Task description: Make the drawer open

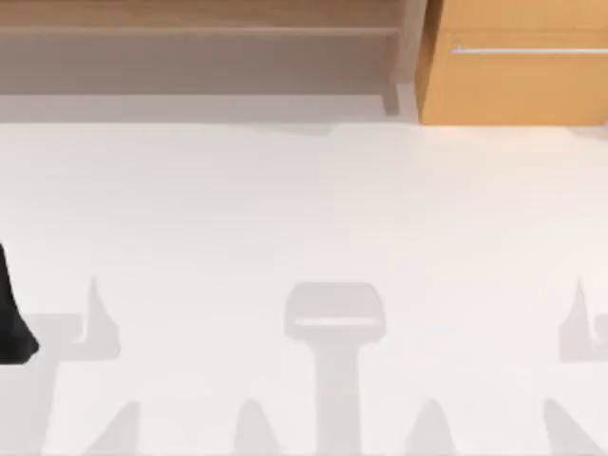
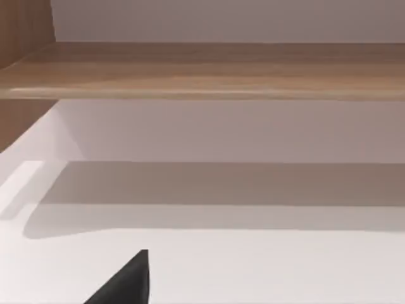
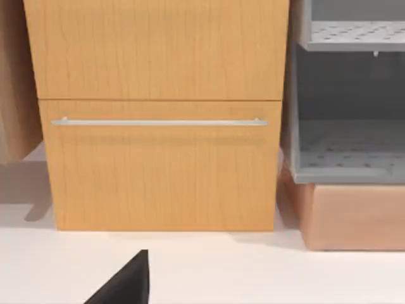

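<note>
The drawer [image 3: 161, 166] stands at the far right of the bench [image 1: 304, 237], closed. Its front faces the arms, and its handle [image 3: 158, 121] runs level, left to right. If the grippers are open, I cannot tell.

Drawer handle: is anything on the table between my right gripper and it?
Nothing visible. In the right wrist view the drawer is shut, its handle faces the camera, and only bare white table lies before it. A grey rack stands beside it.
</note>
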Tool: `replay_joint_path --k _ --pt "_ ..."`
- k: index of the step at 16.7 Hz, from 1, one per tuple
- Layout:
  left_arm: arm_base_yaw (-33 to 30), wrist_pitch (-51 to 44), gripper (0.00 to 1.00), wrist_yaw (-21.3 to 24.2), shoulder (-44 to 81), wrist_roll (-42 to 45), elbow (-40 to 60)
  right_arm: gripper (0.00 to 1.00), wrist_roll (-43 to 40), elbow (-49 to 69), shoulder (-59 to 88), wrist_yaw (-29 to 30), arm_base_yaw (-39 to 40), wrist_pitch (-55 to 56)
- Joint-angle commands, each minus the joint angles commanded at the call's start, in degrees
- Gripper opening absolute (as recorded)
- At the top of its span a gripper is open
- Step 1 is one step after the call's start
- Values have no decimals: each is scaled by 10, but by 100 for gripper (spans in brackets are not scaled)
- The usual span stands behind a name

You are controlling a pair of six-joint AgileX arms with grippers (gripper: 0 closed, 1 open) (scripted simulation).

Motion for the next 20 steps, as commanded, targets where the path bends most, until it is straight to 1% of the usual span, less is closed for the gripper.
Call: replay_joint_path --k 3,7,16,20 --pt "0 0 100 0 0 0 0 100 0 6 8 -5 -5 5" --pt "0 0 100 0 0 0 0 100 3 68 95 -51 -57 58" --pt "0 0 100 0 0 0 0 100 11 284 520 -224 -240 240" --pt "0 0 100 0 0 0 0 100 11 354 653 -285 -294 299"
